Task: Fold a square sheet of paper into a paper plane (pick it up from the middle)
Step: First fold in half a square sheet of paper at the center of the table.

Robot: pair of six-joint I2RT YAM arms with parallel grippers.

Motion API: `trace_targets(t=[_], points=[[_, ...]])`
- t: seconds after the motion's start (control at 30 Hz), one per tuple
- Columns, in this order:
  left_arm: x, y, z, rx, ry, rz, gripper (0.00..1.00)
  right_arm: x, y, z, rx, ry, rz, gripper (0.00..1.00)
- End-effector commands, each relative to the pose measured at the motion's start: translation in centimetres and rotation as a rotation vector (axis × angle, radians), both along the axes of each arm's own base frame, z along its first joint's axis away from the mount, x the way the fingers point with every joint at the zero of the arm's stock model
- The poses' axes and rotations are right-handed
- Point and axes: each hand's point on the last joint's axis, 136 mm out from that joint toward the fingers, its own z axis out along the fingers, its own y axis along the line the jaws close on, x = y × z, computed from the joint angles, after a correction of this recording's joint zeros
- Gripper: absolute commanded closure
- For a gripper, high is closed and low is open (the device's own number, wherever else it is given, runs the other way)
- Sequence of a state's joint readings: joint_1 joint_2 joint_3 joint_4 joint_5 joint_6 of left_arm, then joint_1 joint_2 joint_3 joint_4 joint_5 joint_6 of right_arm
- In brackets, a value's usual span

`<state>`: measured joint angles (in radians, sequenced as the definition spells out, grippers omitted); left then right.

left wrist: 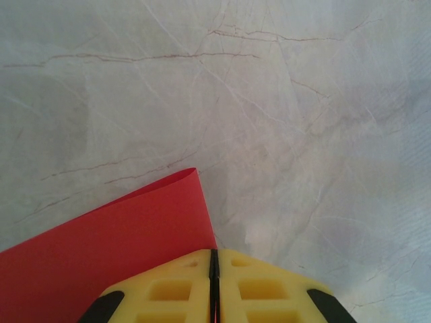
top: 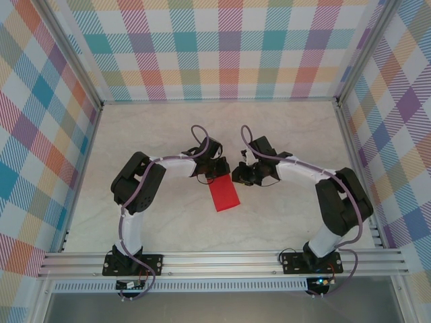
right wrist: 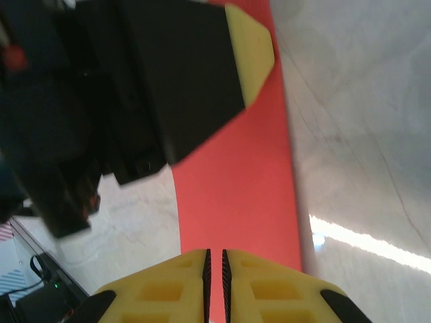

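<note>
The square sheet of paper (top: 224,194) is bright red and reads as a tilted rectangle at the middle of the table, between the two arms. My left gripper (top: 217,169) is at its far edge. In the left wrist view the yellow jaws of the left gripper (left wrist: 214,253) are pressed together with a sliver of red between them, and the sheet (left wrist: 101,249) spreads to the left. My right gripper (top: 241,176) is at the sheet's right side. Its jaws (right wrist: 215,253) stand a narrow slit apart over the red paper (right wrist: 236,188), with nothing pinched.
The marble-patterned table top (top: 283,134) is enclosed by plaid walls (top: 222,47) and aluminium rails (top: 222,259). In the right wrist view a yellow fingertip (right wrist: 250,47) of the left gripper sits close ahead on the paper.
</note>
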<state>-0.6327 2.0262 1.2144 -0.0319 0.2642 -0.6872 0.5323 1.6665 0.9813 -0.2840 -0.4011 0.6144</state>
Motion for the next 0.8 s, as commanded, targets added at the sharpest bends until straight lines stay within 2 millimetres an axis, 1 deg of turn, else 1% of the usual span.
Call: trace_targets(t=[0.0,0.27,0.43,0.5,0.67,0.77], points=[[-1.6,1.7,-3.7,0.109,0.086,0.012,0.90,0.7,1.4,-0.4,0.031,0.023,0.015,0.85],[-1.8,1.8,-4.0,0.106,0.097,0.020,0.90,1.5,2.5,-2.3,0.032,0.081,0.034,0.86],[-2.0,1.8,-4.3,0.101,0.106,0.020,0.90,1.6,2.4,-3.3,0.003,0.101,0.032,0.86],[-2.1,1.8,-4.3,0.103,0.107,0.021,0.90,1.3,2.0,-3.9,-0.015,0.112,0.030,0.87],[-2.0,1.9,-4.3,0.107,0.104,0.024,0.90,-0.3,1.0,-5.4,-0.044,0.154,0.034,0.87],[-1.9,1.9,-4.2,0.106,0.101,0.027,0.90,-1.1,0.5,-5.8,-0.053,0.167,0.035,0.87]])
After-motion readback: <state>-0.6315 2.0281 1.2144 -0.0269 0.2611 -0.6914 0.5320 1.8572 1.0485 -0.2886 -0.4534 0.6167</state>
